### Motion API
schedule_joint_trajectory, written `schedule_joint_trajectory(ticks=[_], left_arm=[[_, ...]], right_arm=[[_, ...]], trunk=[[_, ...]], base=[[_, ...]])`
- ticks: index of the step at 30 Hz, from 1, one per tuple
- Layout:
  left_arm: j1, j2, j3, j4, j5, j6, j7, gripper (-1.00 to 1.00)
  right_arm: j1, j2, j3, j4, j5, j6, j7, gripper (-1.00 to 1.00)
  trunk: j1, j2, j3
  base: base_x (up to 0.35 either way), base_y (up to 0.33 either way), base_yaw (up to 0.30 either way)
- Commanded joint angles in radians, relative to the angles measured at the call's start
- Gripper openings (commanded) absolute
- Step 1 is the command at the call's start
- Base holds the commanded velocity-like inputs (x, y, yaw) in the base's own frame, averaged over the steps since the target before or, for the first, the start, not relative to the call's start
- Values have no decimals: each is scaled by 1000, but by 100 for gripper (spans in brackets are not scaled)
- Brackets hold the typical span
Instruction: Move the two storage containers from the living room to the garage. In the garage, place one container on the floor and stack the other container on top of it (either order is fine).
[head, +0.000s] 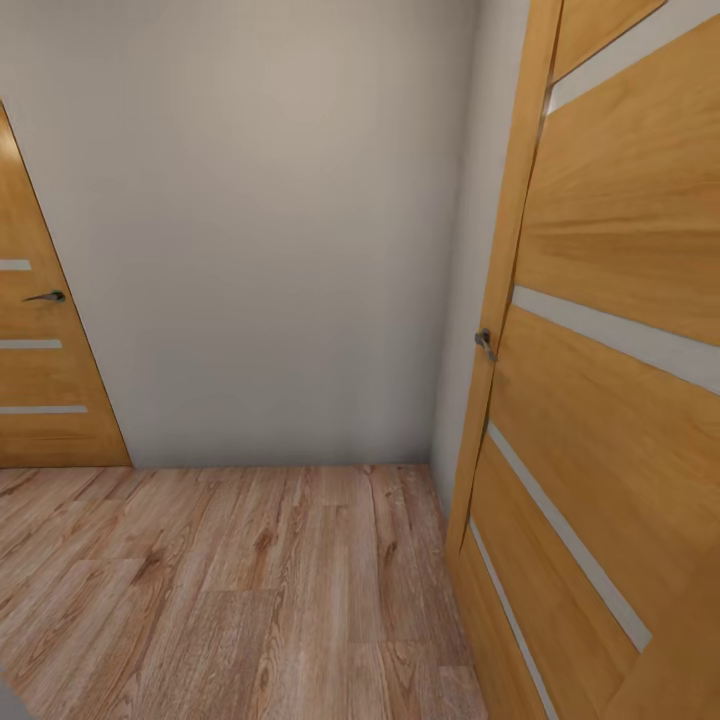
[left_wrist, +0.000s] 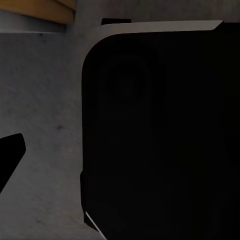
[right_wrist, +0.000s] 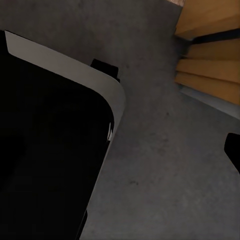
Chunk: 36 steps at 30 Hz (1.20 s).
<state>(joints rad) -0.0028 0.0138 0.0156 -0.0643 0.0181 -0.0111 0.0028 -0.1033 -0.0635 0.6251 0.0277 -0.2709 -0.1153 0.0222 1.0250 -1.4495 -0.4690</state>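
The two storage containers are out of view. In the left wrist view, one dark finger (left_wrist: 11, 150) of my left gripper juts in at the edge, with nothing beside it. One dark finger (right_wrist: 233, 149) of my right gripper shows the same way in the right wrist view. Both wrist views look down on the dark grey mottled concrete floor (left_wrist: 45, 110) (right_wrist: 165, 150) beside my black base (left_wrist: 160, 135) (right_wrist: 45, 155). Nothing is held.
The head view faces a plain grey-white wall (head: 270, 250) over light wood planks (head: 230, 590). An open wooden door (head: 610, 400) with a metal handle (head: 484, 343) stands close on the right. A shut matching door (head: 40, 380) is at the left. Wooden door panels (right_wrist: 210, 45) border the concrete.
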Motion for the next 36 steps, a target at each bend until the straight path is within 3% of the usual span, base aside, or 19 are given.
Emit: schedule_joint_trajectory(ticks=[1,17,30,36], left_arm=[[0,0,1,0,2,-1,0,100],[0,0,1,0,2,-1,0,100],[0,0,1,0,2,-1,0,100],[0,0,1,0,2,-1,-1,100]], right_arm=[[-1,0,8,3,-10,-6,2,100],[-1,-1,8,3,-10,-8,2,100],[-1,-1,8,3,-8,-9,2,100],[-1,-1,7,3,-10,-9,2,100]], trunk=[[0,-1,-1],[0,-1,-1],[0,-1,-1],[0,-1,-1]], base=[[0,0,0],[0,-146,5],[0,-3,243],[124,0,53]])
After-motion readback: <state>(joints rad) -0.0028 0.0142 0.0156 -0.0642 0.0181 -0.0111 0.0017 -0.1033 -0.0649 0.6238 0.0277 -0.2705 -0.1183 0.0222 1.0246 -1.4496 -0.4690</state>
